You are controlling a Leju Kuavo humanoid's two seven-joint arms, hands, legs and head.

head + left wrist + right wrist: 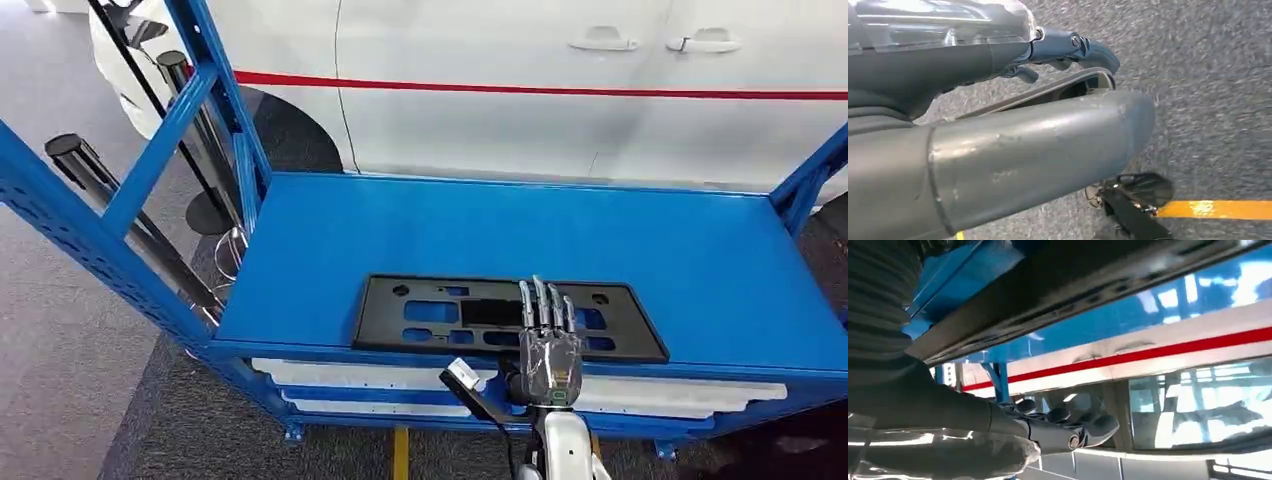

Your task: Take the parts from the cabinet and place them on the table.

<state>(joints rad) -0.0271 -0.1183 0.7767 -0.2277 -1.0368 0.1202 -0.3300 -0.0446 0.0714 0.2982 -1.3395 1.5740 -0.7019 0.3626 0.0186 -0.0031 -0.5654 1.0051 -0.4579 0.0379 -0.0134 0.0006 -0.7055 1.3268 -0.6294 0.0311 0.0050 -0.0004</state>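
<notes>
We are reaching our right hand [548, 352] over the near edge of the black plate [470, 312] lying flat on the blue cabinet shelf [700, 260], fingers stretched over it, not yet gripping, so next we likely need to close and lift.

Bright even light; both wrist views blurred.
</notes>
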